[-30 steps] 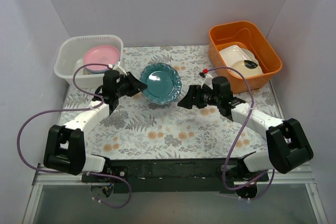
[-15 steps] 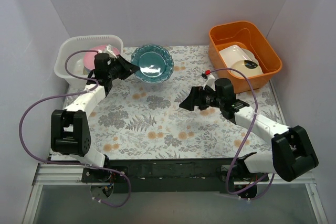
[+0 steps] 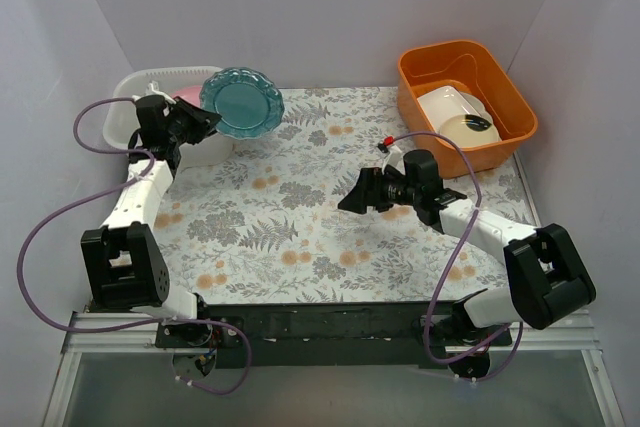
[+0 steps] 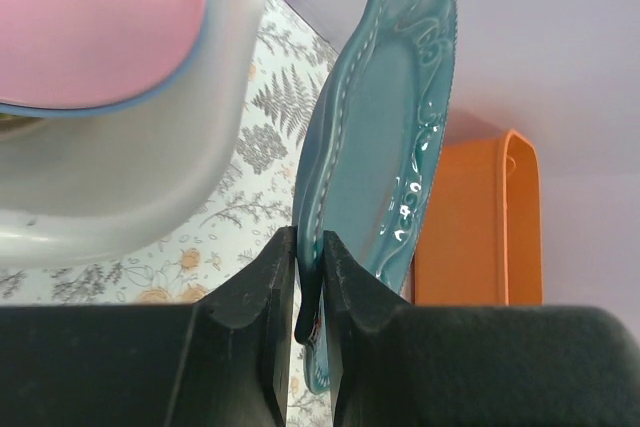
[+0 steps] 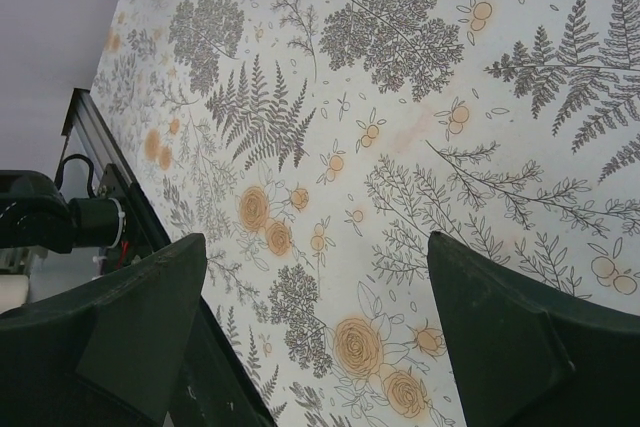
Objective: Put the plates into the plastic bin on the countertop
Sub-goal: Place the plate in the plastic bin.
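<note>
Bright, even light, faint shadows on the table (image 3: 300,227), small glints on the teal plate (image 4: 385,137) above the jaws, jaws softly blurred

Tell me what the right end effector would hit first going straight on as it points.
Probably the pale grey fern-printed countertop: the right end effector faces it, open, with nothing visible between.

From overhead, the left arm (image 3: 140,182) and the teal plate (image 3: 241,103) cover most of the plastic bin (image 3: 120,107), so only a sliver of the pink plate (image 3: 186,97) inside it shows. The left wrist view crops that pink plate at its top and left edges. The teal plate's lower rim disappears between the fingers of the left end effector (image 4: 308,247). The orange tub (image 4: 480,227) shows only as a strip behind it. The right end effector (image 5: 315,247) has both fingers cut off at the bottom edge.
</note>
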Robot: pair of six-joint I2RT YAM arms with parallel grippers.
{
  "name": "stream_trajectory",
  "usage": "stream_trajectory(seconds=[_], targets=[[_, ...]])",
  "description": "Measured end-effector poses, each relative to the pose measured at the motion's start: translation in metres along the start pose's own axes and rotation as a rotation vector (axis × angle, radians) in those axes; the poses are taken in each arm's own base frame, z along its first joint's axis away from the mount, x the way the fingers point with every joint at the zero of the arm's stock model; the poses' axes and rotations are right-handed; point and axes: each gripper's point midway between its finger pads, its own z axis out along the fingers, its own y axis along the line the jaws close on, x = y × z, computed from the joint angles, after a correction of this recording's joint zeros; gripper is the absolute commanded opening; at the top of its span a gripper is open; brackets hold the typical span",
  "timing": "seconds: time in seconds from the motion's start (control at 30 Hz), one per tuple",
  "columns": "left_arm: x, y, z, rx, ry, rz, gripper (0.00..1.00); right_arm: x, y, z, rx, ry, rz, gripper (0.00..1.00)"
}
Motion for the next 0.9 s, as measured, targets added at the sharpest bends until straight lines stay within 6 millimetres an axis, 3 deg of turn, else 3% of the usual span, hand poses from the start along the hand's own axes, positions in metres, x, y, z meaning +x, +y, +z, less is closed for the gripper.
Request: stream_trajectory(seconds=[0.43, 0.67, 0.9], targets=[[-0.036, 0.025, -0.019, -0.096, -0.106, -0.047, 0.0, 0.002, 0.005, -0.006, -0.02, -0.018, -0.016, 0.98], [-0.07, 0.041, -0.01, -0.125, -0.158, -0.1, 0.0, 0.0, 0.01, -0.016, -0.013, -0.053, -0.033, 0.98], [-0.091, 0.057, -0.007, -0.191, -0.212, -0.129, 0.0, 0.0, 0.009, -0.017, -0.001, -0.053, -0.034, 0.98]])
